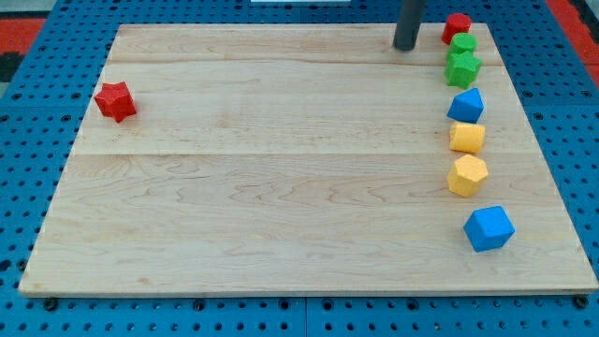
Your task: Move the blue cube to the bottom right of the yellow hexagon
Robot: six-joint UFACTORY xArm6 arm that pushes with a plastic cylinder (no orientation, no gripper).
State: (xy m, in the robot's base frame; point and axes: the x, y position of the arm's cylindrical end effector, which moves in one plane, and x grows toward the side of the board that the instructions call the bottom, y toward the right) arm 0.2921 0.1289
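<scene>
The blue cube (489,228) lies near the board's right edge, low in the view. The yellow hexagon (466,175) sits just above it and slightly to its left, with a small gap between them. My tip (405,46) stands at the view's top, right of centre, far above both blocks and touching none. It is a little left of the red block (457,26) at the top right.
Down the right side run a green block (462,44), a green star (462,68), a blue pentagon-like block (466,105) and a yellow block (466,138). A red star (115,100) lies at the left. The wooden board (281,187) rests on blue pegboard.
</scene>
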